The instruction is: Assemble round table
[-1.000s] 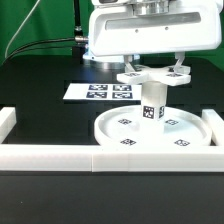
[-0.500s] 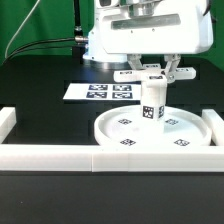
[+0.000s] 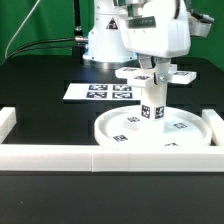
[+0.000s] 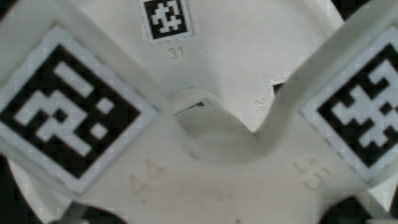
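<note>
The tool (image 3: 156,70), apparently clenched on the flat white plastic cross-shaped foot piece (image 3: 150,74), sits directly above the short upright white post (image 3: 152,104), which stands vertically on the large rimmed white disc (image 3: 200,136).

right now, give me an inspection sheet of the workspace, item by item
surface: black table, white border rails along the near edge.
job's things: disc lies flat against the rails; post stands upright on its middle; foot piece sits on top of the post, and fills the wrist view.
clutter: marker board flat behind the disc; nothing else seen.
grippers: gripper down at the foot piece, turned at an angle; it is closed on the piece.
cables: dark cable trailing over the backdrop at the exterior view's left.
surroundings: green backdrop, robot base behind.
</note>
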Motion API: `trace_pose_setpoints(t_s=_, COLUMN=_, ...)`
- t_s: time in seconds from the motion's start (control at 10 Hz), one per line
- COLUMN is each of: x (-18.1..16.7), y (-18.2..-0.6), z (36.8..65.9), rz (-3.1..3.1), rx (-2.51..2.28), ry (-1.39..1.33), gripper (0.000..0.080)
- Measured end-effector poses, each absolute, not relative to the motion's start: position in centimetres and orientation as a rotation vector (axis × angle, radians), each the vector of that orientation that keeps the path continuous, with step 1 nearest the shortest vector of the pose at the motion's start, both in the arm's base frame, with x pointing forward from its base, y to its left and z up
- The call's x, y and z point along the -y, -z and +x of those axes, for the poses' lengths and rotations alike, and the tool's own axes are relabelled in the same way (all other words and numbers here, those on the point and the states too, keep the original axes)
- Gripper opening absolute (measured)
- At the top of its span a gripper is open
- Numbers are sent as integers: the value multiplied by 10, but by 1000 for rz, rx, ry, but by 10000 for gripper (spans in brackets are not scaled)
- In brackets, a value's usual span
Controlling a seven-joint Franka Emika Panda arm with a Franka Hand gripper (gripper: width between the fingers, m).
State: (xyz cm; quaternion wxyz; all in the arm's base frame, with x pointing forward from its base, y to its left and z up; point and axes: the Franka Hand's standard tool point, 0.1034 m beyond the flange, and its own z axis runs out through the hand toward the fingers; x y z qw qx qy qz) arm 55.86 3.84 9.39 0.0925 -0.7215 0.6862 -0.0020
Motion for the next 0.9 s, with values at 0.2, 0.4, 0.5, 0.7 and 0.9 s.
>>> trace_pose_setpoints(t_s=0.2, x=-38, y=-94, z=559, rz=-1961, rx=-2215, ry=-10, gripper=452)
trace_pose_setpoints(t_s=0.4, x=-38, y=-94, z=560, rz=-1868, rx=-2306, ry=-27, gripper=452)
trace_pose_setpoints(t_s=0.5, x=-37, y=-94, z=560, rz=-1871, rx=-2301, ry=-23, gripper=452)
trace_pose_setpoints(t_s=0.7, x=-38, y=-102, z=561, rz=-1923, rx=-2244, ry=-29, gripper=602)
trace_pose_setpoints(t_s=0.9, x=-37, y=-126, z=564, rz=-1916, rx=-2184, ry=-28, gripper=635)
